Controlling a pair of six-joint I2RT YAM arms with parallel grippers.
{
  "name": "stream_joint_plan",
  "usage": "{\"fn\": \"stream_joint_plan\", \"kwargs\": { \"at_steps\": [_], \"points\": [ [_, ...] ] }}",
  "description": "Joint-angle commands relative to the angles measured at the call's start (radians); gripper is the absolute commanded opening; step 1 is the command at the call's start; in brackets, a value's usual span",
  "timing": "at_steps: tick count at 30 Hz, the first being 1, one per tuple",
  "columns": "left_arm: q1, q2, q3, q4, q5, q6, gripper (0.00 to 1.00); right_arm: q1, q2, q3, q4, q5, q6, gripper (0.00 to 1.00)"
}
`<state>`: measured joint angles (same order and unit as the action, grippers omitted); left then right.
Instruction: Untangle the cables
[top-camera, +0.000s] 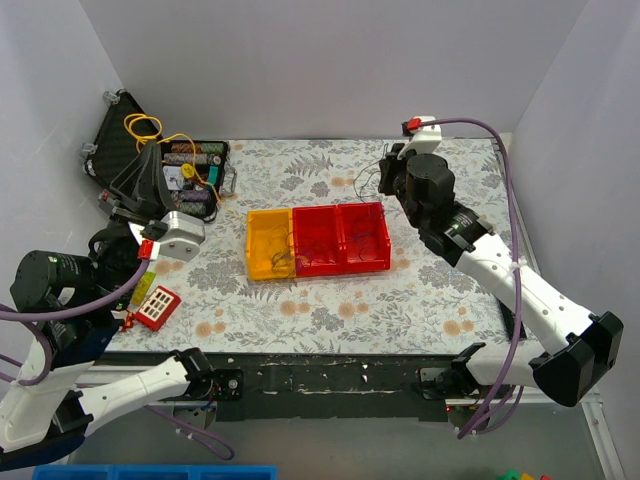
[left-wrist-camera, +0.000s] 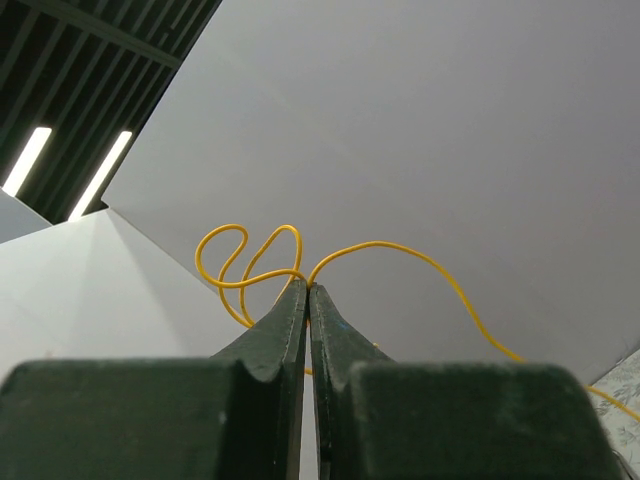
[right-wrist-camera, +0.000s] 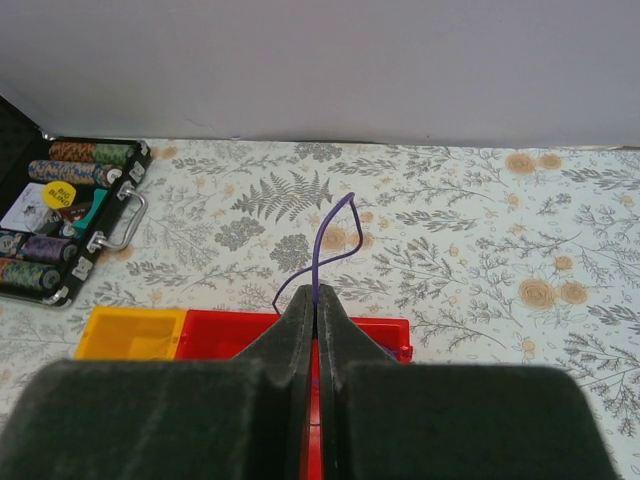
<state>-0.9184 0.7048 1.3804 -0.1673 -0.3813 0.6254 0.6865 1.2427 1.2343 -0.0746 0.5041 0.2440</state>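
Overall, the table (top-camera: 420, 290), covered in a floral cloth, fills the middle of the scene. A black case (top-camera: 108, 135) stands open at its far left corner, with rolls of chips inside. A red tray (top-camera: 340, 238) and a yellow tray (top-camera: 268, 243) sit side by side at the centre, touching, with the yellow one on the left. The left gripper (left-wrist-camera: 307, 290) is raised above the case, its jaws clenched on a yellow cable (left-wrist-camera: 385, 243); the cable loops above the fingertips and one end trails down to the right. The right gripper (right-wrist-camera: 315, 298) is at the far right, above the table and just beyond the red tray, pinched tight on a purple cable (right-wrist-camera: 316, 265) that stands up between the fingertips. The two cables are well apart. Fine strands hang beside the right gripper in the overhead view, too thin to tell the colour.
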Motion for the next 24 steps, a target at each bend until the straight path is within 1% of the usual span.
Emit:
{"fn": "stream_joint_plan", "kwargs": {
  "at_steps": [1, 5, 7, 11, 19, 20, 24],
  "points": [
    [-0.002, -0.002, -0.006, 0.008, -0.004, 0.011, 0.0, -0.007, -0.017, 0.088, 0.041, -0.035, -0.006, 0.01],
    [0.0, -0.002, -0.006, 0.014, -0.004, 0.017, 0.0, -0.005, -0.009, 0.146, 0.027, -0.047, -0.008, 0.01],
    [0.001, -0.002, -0.001, 0.015, -0.004, 0.019, 0.0, -0.005, -0.009, 0.139, 0.024, -0.045, -0.002, 0.01],
    [0.001, -0.004, 0.002, 0.014, -0.004, 0.026, 0.0, -0.005, -0.017, 0.056, 0.03, -0.045, 0.024, 0.01],
    [0.001, -0.005, 0.006, 0.014, -0.001, 0.027, 0.0, -0.005, -0.022, -0.166, 0.065, -0.016, 0.087, 0.01],
    [0.003, -0.005, 0.005, 0.014, -0.004, 0.023, 0.0, -0.005, -0.019, -0.186, 0.093, -0.01, 0.092, 0.01],
    [0.004, -0.008, -0.001, 0.014, 0.001, 0.028, 0.0, -0.013, 0.018, -0.233, 0.102, -0.003, 0.101, 0.01]
  ]
}}
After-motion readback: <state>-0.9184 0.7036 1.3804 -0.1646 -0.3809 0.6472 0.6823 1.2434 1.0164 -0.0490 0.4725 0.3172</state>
